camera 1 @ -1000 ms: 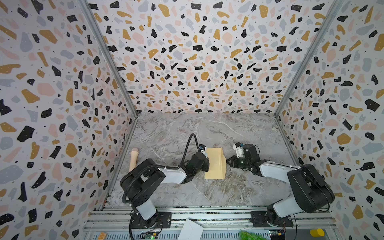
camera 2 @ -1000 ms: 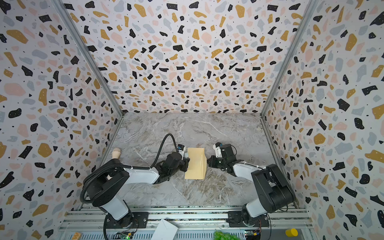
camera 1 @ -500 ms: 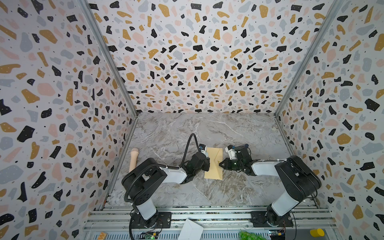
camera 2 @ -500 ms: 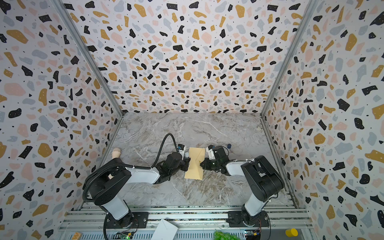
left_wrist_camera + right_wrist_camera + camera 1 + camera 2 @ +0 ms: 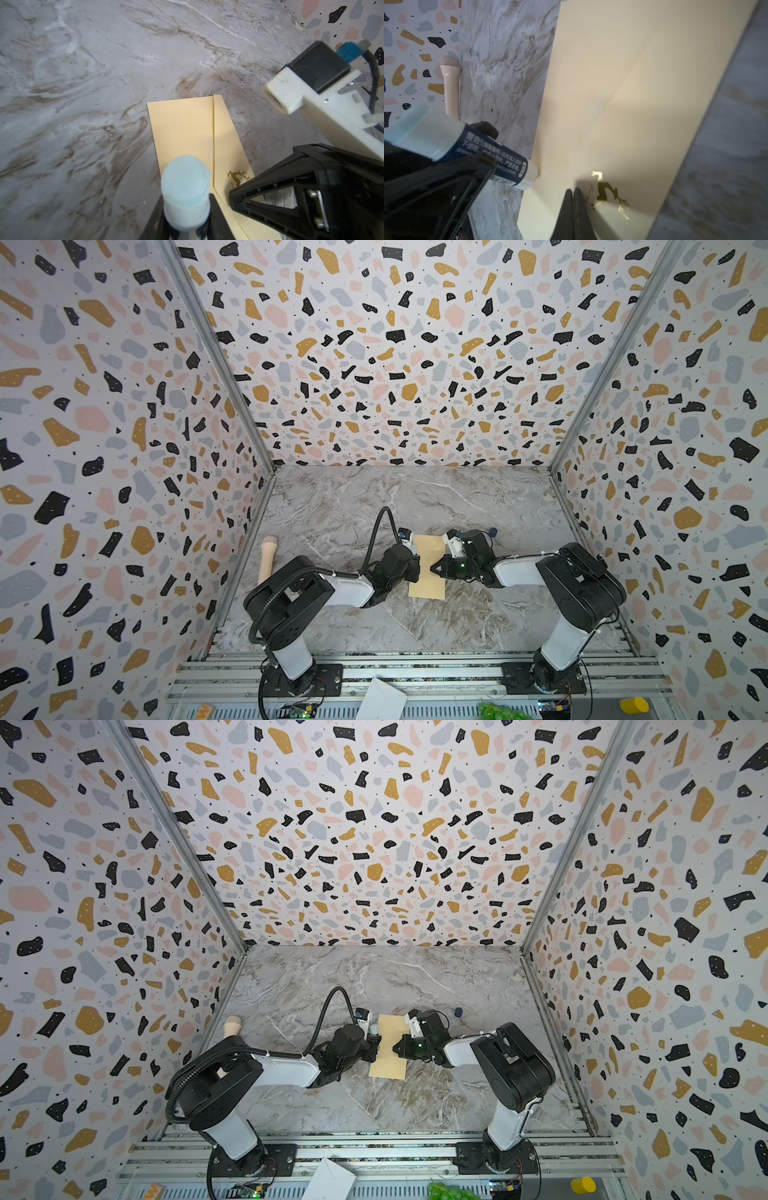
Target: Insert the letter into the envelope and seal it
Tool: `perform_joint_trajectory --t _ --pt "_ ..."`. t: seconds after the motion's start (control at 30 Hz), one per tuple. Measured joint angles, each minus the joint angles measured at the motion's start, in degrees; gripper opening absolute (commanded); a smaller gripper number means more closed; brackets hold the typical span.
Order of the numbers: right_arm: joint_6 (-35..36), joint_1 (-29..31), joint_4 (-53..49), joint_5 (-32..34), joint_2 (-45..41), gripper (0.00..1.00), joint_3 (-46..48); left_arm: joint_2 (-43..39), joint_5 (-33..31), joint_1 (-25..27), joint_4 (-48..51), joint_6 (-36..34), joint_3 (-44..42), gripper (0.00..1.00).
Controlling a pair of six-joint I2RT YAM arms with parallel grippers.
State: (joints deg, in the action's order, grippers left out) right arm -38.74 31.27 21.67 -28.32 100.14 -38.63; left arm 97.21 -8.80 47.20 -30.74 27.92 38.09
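Between the two sets of fingers, a long plain tan kraft-paper envelope is lying flat on the grey marbled desk, with its pointed flap seemingly folded down over its body. The right fingers are pressing together with nothing between them. Their tips are bearing down on the paper just beside the small gold deer mark at the flap's point. The left fingers are pinching a blue-and-white glue stick. Its white end is hanging at the envelope's edge, across the flap seam from the right fingers, and I cannot tell whether it is touching the paper. The cream bordered letter is not showing anywhere, so it is probably sitting inside already, and the sealing is likely under way. This envelope is looking thin, light and limp, and it is likely sliding easily on so smooth a desk, so a single pushing tip is risking skating or buckling it. Pinching is offering little, since no edge is standing up. Pressing straight down near the flap's point and then along the seam is looking like the surer hold, with the other fingers steadying the body. Any fresh glue is leaving the seam tacky, so dragging across it is risking a wrinkle.
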Motion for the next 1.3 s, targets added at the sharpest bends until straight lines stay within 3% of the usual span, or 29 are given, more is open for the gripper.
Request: perform_joint_trajectory --t 0.67,1.3 --pt "-0.9 -0.3 -0.6 0.1 1.6 0.00 -2.2 2.4 1.3 0.0 -0.5 0.4 2.0 0.00" --pt "2.5 -6.2 -5.6 -0.4 6.1 0.00 -9.9 3.9 -0.2 0.1 -1.9 0.3 2.6 0.00"
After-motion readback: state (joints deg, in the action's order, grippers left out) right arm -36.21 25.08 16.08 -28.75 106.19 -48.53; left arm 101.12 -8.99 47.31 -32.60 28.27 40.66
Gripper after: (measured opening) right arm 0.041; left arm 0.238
